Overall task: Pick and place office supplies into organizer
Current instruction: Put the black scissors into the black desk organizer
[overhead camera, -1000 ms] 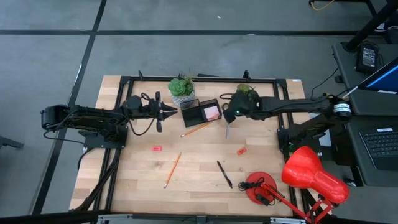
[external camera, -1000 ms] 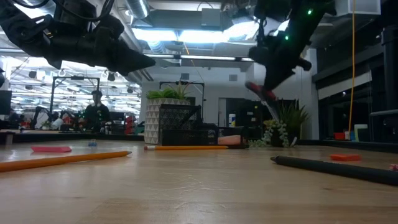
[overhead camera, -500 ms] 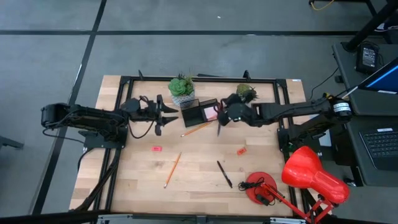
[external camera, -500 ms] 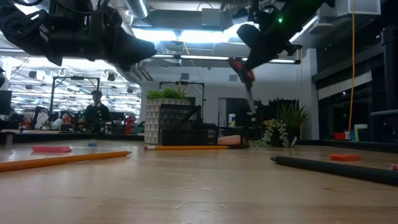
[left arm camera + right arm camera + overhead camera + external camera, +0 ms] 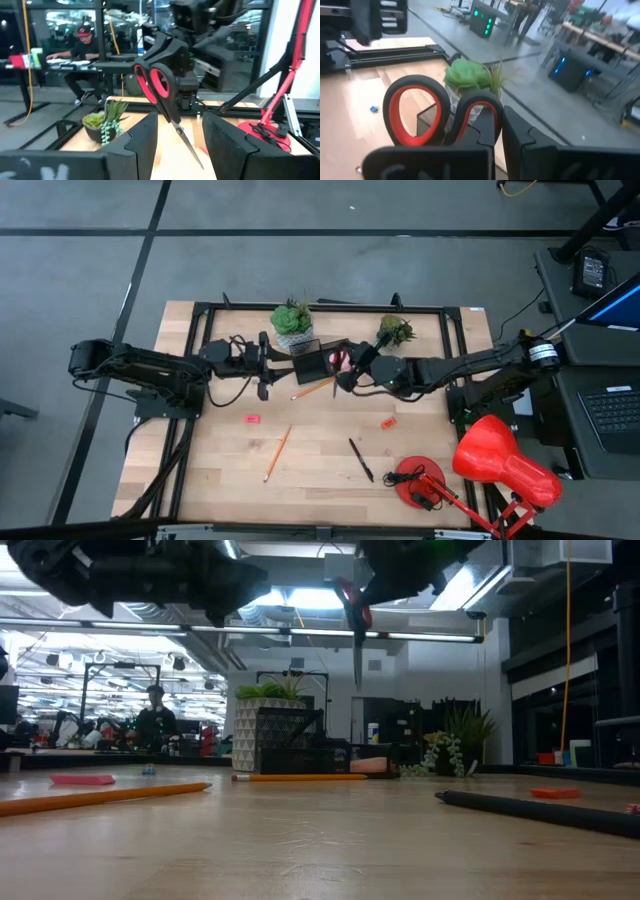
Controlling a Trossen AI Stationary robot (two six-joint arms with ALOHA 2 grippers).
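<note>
The red-handled scissors (image 5: 341, 366) hang in the air right over the black organizer (image 5: 322, 361), gripped by the right gripper (image 5: 352, 370), whose fingers are pinched onto the handle loops; the blades point down, as the low view shows (image 5: 355, 625). In the right wrist view the red loops (image 5: 415, 112) sit just ahead of the dark fingers. The pink sticky-note pad (image 5: 338, 360) lies in the organizer's compartment on the side nearer the right arm, partly hidden by the scissors.

Just beside the organizer on its other side, the left gripper (image 5: 266, 364) hovers with its fingers partly open and nothing between them.

On the light wooden table (image 5: 220, 470), one orange pencil (image 5: 315, 388) lies just in front of the organizer. A second orange pencil (image 5: 278, 452) and a black pen (image 5: 361, 459) lie farther toward the near edge. A small red eraser (image 5: 252, 419) and another (image 5: 388, 422) sit well apart on either side.

Two green potted plants (image 5: 292, 321) (image 5: 396, 329) stand behind the organizer, and a red desk lamp (image 5: 495, 460) occupies the table's corner by the right arm.

Beyond the table, a person (image 5: 153, 720) stands among desks under ceiling lights. The floor around the table is grey.
</note>
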